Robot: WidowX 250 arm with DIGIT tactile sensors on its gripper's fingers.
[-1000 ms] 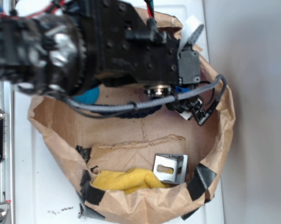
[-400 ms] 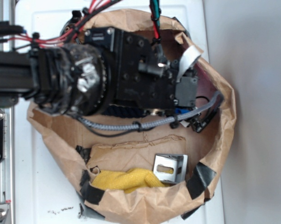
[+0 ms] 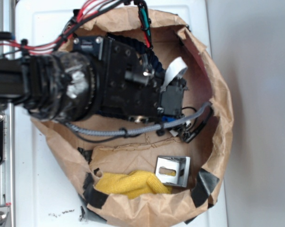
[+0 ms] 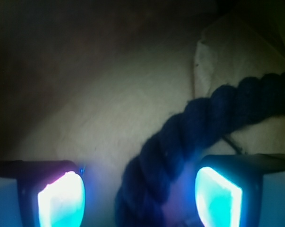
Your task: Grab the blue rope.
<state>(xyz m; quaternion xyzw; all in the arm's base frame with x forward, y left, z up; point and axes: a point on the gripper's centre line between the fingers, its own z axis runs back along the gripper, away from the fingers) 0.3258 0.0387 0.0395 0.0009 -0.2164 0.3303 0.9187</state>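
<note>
Two glowing fingers of the tool stand wide apart at the bottom of the wrist view, w/ nothing held yet. Between them, closer to the right finger, sits the blue rope. Its long line runs from about 6 o'clock, low between the fingers, up and out to 2 o'clock, bending past the right finger. So the rope lies partly in the gap already, not square across it. In the exterior view the arm hides most of it; a dark bit shows at 12 o'clock from the tool, inside the paper bag. I think closing now could catch it.
</note>
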